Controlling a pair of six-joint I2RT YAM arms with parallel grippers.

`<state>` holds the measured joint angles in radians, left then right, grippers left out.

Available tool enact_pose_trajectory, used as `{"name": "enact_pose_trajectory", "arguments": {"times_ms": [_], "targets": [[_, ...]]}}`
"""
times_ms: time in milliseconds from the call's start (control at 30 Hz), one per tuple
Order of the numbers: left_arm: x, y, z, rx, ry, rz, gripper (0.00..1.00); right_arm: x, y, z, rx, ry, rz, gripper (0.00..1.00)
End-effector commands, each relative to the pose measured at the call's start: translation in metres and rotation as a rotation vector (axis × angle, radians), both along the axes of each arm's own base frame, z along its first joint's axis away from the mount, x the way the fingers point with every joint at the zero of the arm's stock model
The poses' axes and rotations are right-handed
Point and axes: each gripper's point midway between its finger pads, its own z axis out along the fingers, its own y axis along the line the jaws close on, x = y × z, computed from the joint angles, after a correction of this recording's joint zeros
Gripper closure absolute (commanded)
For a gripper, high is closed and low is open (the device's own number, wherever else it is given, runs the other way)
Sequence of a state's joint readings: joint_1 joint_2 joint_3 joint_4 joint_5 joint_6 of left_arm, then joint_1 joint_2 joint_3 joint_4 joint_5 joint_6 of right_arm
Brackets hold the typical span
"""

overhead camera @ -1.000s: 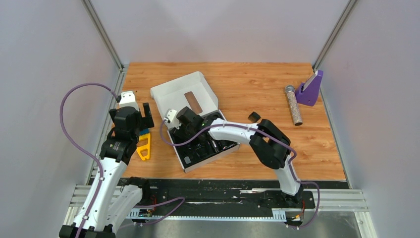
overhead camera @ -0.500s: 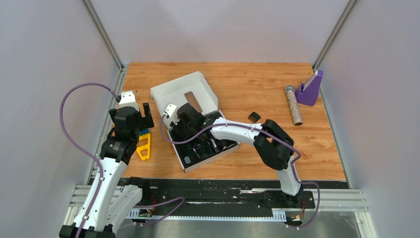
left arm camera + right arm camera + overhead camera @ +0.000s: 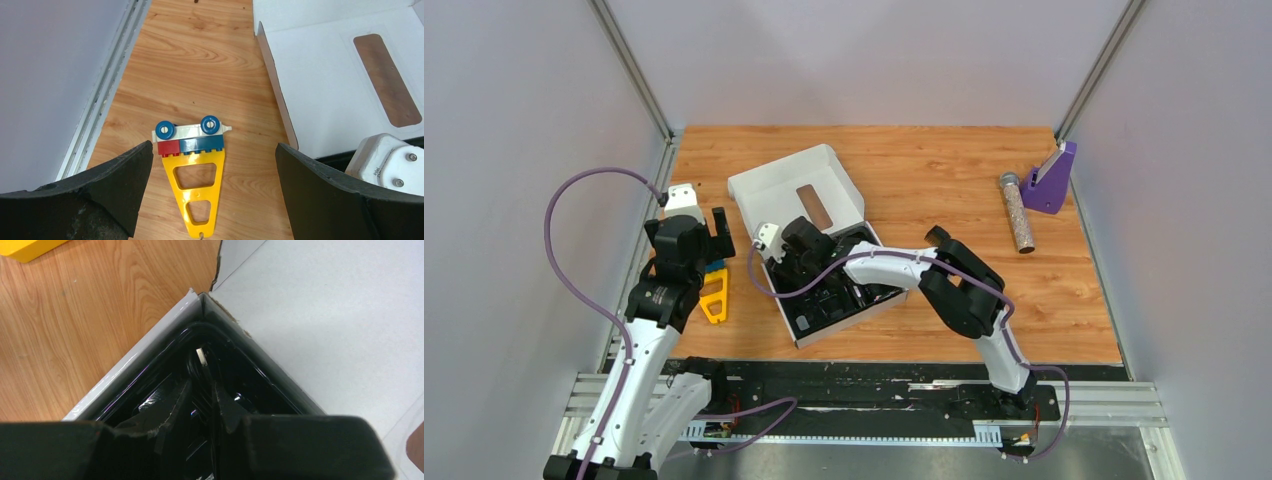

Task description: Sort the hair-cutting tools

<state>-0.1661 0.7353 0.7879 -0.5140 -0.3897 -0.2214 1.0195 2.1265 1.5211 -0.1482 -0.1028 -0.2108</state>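
The hair-cutting set lies in the black tray (image 3: 849, 300) of an open white box (image 3: 796, 185); its pieces are too dark to tell apart from above. My right gripper (image 3: 790, 262) reaches into the tray's far left corner. In the right wrist view its jaws (image 3: 201, 387) stand nearly together around a thin black cord (image 3: 196, 366) with a silver tip. The stubby comb guard is partly hidden behind the right arm. My left gripper (image 3: 717, 232) hangs wide open and empty (image 3: 215, 165) above a yellow triangular piece (image 3: 196, 187).
The yellow piece (image 3: 714, 297) joins a red, blue and white wheeled block (image 3: 190, 137) left of the box. A glittery silver cylinder (image 3: 1017, 212) and a purple holder (image 3: 1051, 180) sit at the far right. The white lid (image 3: 340, 90) lies flat.
My right gripper has shifted slightly within the tray corner and its elbow has swung left, now partly covering the small black guard on the table. The left arm has not moved.
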Motion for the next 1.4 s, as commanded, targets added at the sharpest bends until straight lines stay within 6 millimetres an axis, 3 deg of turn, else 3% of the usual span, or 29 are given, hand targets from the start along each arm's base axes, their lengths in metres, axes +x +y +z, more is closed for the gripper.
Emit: {"name": "enact_pose_trajectory", "arguments": {"times_ms": [0, 100, 333, 433, 567, 767, 1033, 1267, 1367], "targets": [[0.003, 0.0, 0.021, -0.022, -0.068, 0.006, 0.0, -0.012, -0.001, 0.016, 0.032, 0.009, 0.06, 0.78], [0.004, 0.0, 0.02, -0.022, -0.065, 0.004, 0.0, -0.006, -0.002, 0.036, 0.055, -0.029, 0.035, 0.76], [0.004, 0.0, 0.02, -0.022, -0.065, 0.005, 0.0, 0.001, -0.009, 0.105, 0.165, -0.106, -0.026, 0.64], [0.004, 0.0, 0.02, -0.023, -0.065, 0.004, 0.0, 0.007, -0.025, 0.126, 0.185, -0.14, -0.1, 0.59], [0.004, -0.001, 0.021, -0.028, -0.067, 0.001, 0.0, 0.018, -0.066, 0.134, 0.163, -0.134, -0.257, 0.49], [0.004, -0.003, 0.02, -0.035, -0.066, -0.009, 0.0, 0.029, -0.156, 0.123, 0.106, 0.023, -0.541, 0.42], [0.003, -0.005, 0.022, -0.042, -0.071, -0.018, 0.0, 0.025, -0.285, 0.097, 0.059, 0.291, -0.914, 0.38], [0.002, -0.006, 0.025, -0.05, -0.084, -0.024, 0.0, 0.019, -0.371, 0.059, 0.01, 0.47, -1.181, 0.38], [0.001, -0.006, 0.027, -0.05, -0.094, -0.024, 0.0, 0.019, -0.397, 0.045, -0.01, 0.514, -1.253, 0.38]]}}
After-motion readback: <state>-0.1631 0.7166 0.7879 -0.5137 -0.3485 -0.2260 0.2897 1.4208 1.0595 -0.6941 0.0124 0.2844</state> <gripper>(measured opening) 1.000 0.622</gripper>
